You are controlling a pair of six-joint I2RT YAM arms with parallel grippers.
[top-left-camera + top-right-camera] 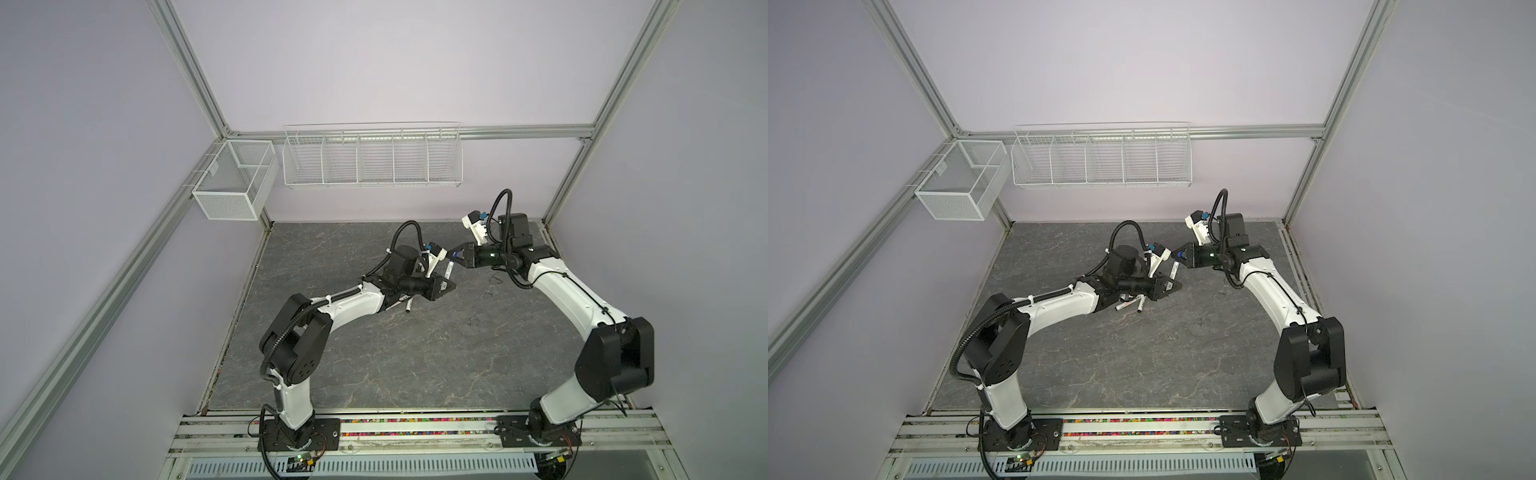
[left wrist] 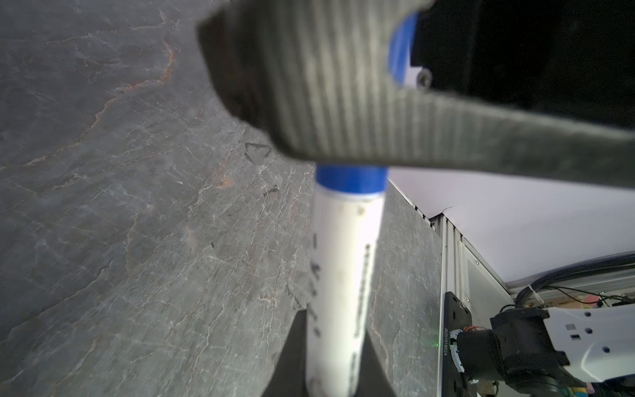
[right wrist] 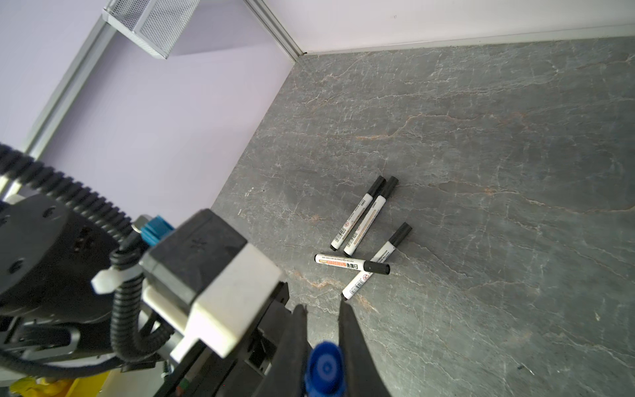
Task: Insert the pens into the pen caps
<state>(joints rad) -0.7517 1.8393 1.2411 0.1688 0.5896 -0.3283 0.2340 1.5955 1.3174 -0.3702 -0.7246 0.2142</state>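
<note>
Blue cap (image 3: 324, 369) in right fingers (image 3: 352, 326) receives blue pen (image 2: 343, 275) aimed lengthwise.

Soft even light; pen (image 2: 343, 275) blurred close up, perhaps defocused.

Pale lilac walls (image 1: 395, 62) enclosed a grey, veined tabletop (image 1: 415, 353). Aluminium frame posts (image 1: 189, 62) rose at its far corners. A white wire basket (image 1: 374, 166) hung on the back wall, and a mesh box (image 1: 224, 203) hung at the left.
</note>
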